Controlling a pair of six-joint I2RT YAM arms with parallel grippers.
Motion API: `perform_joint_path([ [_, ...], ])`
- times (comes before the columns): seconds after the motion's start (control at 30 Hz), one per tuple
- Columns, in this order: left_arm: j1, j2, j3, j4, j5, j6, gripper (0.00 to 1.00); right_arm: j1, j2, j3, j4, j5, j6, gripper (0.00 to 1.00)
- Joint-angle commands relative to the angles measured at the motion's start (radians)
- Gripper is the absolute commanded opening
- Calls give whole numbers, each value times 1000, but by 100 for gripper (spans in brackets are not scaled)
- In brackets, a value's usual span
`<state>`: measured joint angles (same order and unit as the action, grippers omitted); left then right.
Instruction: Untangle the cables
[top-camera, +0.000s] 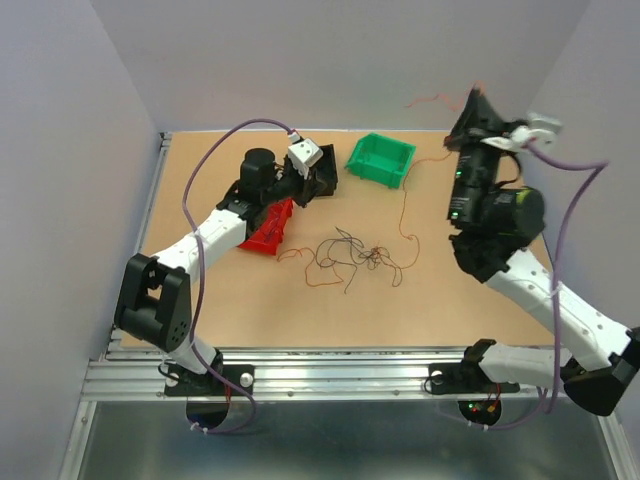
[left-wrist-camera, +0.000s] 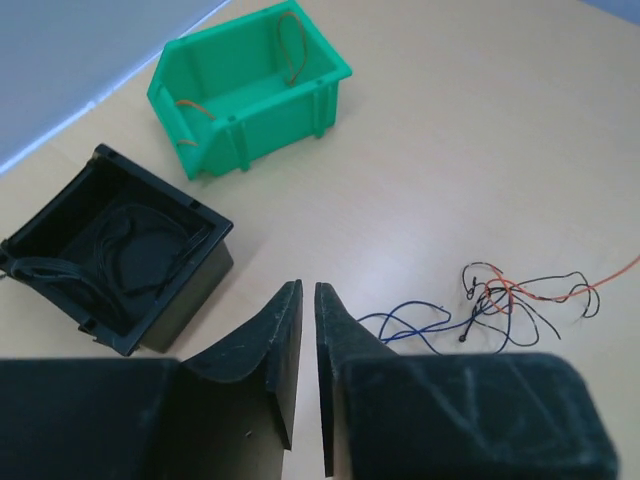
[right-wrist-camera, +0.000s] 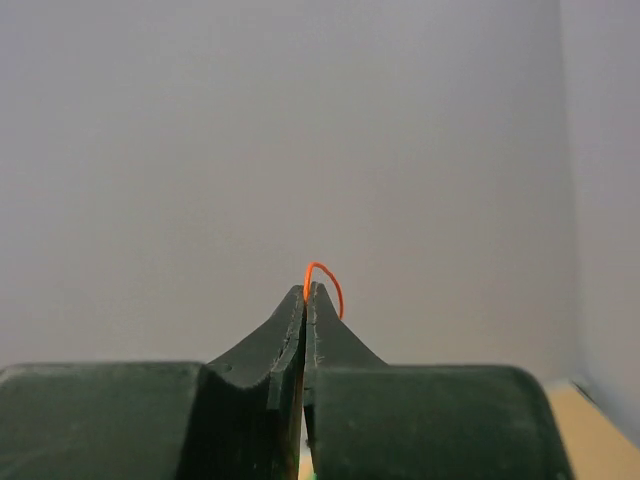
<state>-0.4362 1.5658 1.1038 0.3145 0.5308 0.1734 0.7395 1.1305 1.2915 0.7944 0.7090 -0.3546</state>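
The cables (top-camera: 355, 255) lie as a loose tangle of thin dark, red and orange wires mid-table. They also show in the left wrist view (left-wrist-camera: 520, 295), with a blue wire (left-wrist-camera: 420, 322) trailing from them. My right gripper (top-camera: 478, 100) is raised high at the back right. It is shut on an orange wire (right-wrist-camera: 325, 275) that loops over its fingertips. This orange wire (top-camera: 404, 205) hangs down to the tangle. My left gripper (left-wrist-camera: 308, 290) hovers low beside a black bin (left-wrist-camera: 120, 245), its jaws almost together with nothing between them.
A green bin (top-camera: 380, 160) stands at the back and holds orange wires (left-wrist-camera: 292, 45). The black bin (top-camera: 328, 172) holds dark wires. A red bin (top-camera: 268, 228) lies partly under the left arm. Walls enclose the table on three sides.
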Motion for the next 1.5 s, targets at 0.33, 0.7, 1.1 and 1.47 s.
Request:
perform_joint_path([
  [0.33,-88,-107,-132,137,305,80,56,-19,-190,-500,-343,-15,408,0],
  [0.7,-209,-21,4,284,334,-61,57,-19,-98,-166,-483,-374,463,1],
  [1.1,-269,174,94,414,275,-209,36,-19,-21,0,-391,-436,499,1],
  [1.47,-268,86,316,-76,190,3,0,-19,-176,-344,-394,-253,378,7],
])
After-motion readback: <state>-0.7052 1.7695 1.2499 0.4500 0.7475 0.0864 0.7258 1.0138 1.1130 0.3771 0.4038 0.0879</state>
